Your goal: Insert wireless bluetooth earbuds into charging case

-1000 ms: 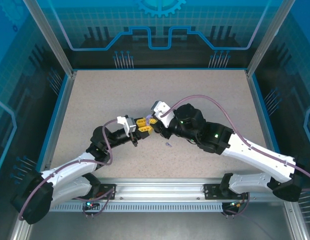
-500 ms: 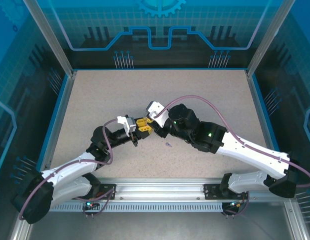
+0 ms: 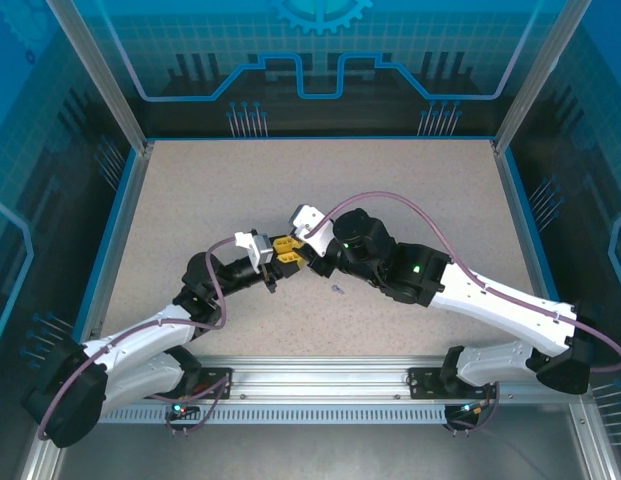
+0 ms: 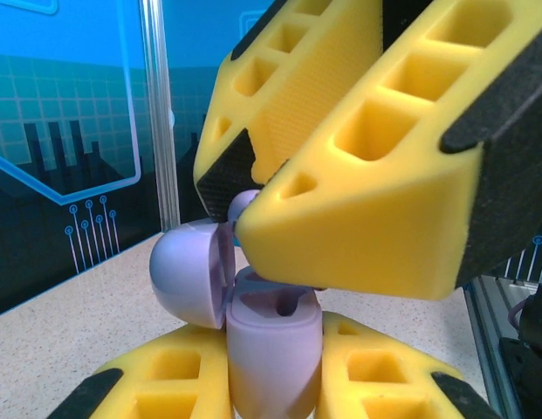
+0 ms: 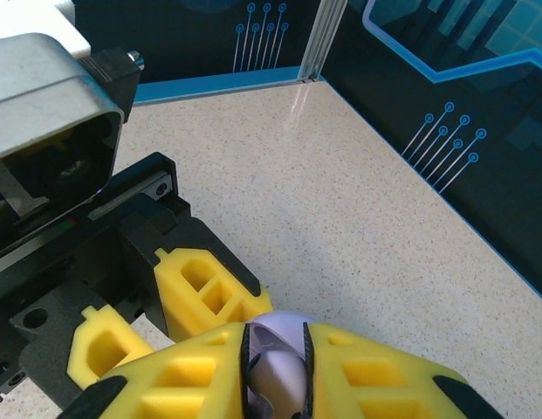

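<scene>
My left gripper (image 3: pixel 285 253) is shut on a lavender charging case (image 4: pixel 275 349), held upright with its round lid (image 4: pixel 188 272) swung open to the left. One empty socket shows in the case top. My right gripper (image 3: pixel 304 248) comes in from above, shut on a lavender earbud (image 5: pixel 275 382). In the left wrist view its yellow fingers (image 4: pixel 358 175) press down over the case opening, and a bit of the earbud (image 4: pixel 243 206) shows at their tip. In the right wrist view the case lid (image 5: pixel 288 323) sits just past the earbud. A second small lavender earbud (image 3: pixel 337 288) lies on the table.
The speckled table (image 3: pixel 410 200) is bordered by a blue rim and aluminium posts (image 3: pixel 100 80). Both arms meet near the table's middle, and the right arm's purple cable (image 3: pixel 410 205) loops above them.
The right arm has shifted left, bringing its gripper tight against the left gripper and the case. The left arm has held still.
</scene>
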### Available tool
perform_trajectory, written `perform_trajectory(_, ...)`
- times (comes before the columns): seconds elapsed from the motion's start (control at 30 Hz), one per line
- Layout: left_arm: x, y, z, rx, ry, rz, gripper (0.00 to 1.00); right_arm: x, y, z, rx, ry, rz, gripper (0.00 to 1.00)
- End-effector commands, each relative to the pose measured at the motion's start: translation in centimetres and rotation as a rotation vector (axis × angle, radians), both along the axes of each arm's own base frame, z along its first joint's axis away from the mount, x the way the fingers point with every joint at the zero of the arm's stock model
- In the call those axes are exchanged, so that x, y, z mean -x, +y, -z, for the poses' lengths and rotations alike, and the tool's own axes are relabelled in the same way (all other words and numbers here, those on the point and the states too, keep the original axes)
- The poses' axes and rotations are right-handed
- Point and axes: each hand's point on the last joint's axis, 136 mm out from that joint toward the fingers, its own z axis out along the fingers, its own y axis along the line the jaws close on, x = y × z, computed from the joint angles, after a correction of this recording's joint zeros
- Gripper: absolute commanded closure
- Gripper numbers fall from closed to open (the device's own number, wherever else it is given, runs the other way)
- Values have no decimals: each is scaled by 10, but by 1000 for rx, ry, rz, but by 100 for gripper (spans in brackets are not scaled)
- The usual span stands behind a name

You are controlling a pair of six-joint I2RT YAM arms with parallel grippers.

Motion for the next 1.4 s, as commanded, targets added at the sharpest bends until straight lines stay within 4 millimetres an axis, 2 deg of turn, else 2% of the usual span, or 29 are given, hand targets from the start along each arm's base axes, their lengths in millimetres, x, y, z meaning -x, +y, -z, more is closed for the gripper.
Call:
perform_trajectory(0.0, 0, 1, -24, 52, -46, -8, 100, 8, 5, -11, -28, 3, -25, 78)
perform_trajectory(0.4, -3, 1, -15, 44, 5, -15, 100, -3, -7, -34, -62, -32, 30, 79)
perform_trajectory(0.5, -4, 3, -11, 35, 19, -34, 100, -14, -22, -29, -71, 29, 85, 78)
perform_trajectory(0.57, -5, 8, -7, 32, 28, -65, 100, -23, -37, -18, -69, 103, 146, 79)
perform_trajectory(0.67, -5, 17, 0, 20, 37, -113, 100, -38, -69, 14, -52, 261, 277, 79)
perform_trajectory(0.8, -3, 28, 4, 4, 37, -164, 100, -49, -110, 90, 34, 529, 460, 79)
perform_trajectory(0.93, 0, 35, 2, -9, 23, -193, 100, -41, -129, 172, 170, 751, 576, 78)
perform_trajectory(1.0, 1, 37, 1, -10, 16, -201, 100, -37, -132, 202, 218, 820, 609, 78)
perform_trajectory(1.13, 2, 37, -1, -11, 12, -201, 100, -32, -131, 244, 281, 912, 629, 78)
perform_trajectory(1.37, 1, 37, -1, -9, 19, -198, 100, -27, -129, 285, 389, 1015, 632, 78)
